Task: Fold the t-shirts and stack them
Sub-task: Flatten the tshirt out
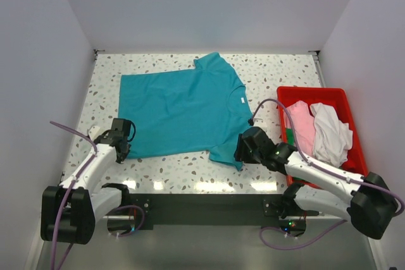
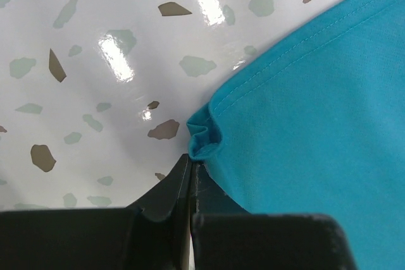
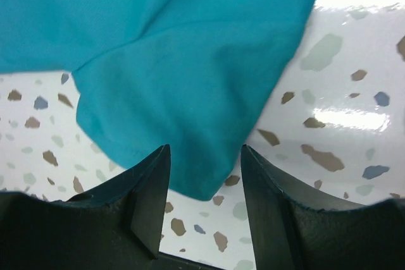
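left end effector (image 2: 191,164) pinching teal t-shirt (image 2: 316,124) hem corner; right end effector (image 3: 204,151) spread around sleeve tip.

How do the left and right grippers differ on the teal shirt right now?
The left gripper is shut, pinching the hem corner of the teal t-shirt into a bunch. The right gripper is open, its fingers straddling the sleeve tip. Left works the shirt's bottom corner, right its near sleeve. Both sit low at the shirt's near edge.
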Motion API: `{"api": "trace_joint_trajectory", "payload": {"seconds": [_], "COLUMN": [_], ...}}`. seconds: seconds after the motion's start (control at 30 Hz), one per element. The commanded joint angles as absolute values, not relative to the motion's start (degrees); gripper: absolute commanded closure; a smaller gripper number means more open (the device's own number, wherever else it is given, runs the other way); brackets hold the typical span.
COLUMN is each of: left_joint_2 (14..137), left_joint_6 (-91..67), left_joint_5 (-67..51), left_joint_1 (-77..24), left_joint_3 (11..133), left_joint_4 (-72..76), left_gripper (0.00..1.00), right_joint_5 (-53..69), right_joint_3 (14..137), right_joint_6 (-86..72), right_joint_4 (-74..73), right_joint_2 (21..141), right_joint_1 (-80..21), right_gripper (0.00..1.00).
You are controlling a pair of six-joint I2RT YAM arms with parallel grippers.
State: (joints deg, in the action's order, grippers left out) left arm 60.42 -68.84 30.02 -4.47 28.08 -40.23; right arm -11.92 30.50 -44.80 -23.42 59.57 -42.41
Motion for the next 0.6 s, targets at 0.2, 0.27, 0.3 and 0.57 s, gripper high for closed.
{"api": "trace_joint_trajectory", "payload": {"seconds": [0.2, 0.27, 0.3, 0.57], "left_joint_2": [59.8, 59.9, 59.9, 59.9], "left_joint_6": [-65.2, -64.9, -64.8, -63.8], "left_joint_5": [30.1, 29.9, 29.9, 29.8], "left_joint_1": [-3.9, -3.9, -3.9, -3.6], "left_joint_3": [28.7, 29.1, 29.2, 28.8], "left_joint_4": [-35.8, -35.7, -35.7, -35.1], "left_gripper": [1.00, 1.00, 1.00, 1.00], "right_joint_5": [-22.1, -22.4, -23.1, -24.3], "right_joint_3": [29.2, 28.9, 28.8, 27.7], "right_joint_6": [-54.0, -55.3, -55.5, -56.8], "right_joint_4": [-25.3, -24.7, -24.8, -23.7], "right_joint_2": [58.2, 59.4, 59.6, 62.1], "right_joint_1": [-53.6, -54.5, -55.4, -56.9], "right_gripper": [0.49, 0.49, 0.49, 0.48]}}
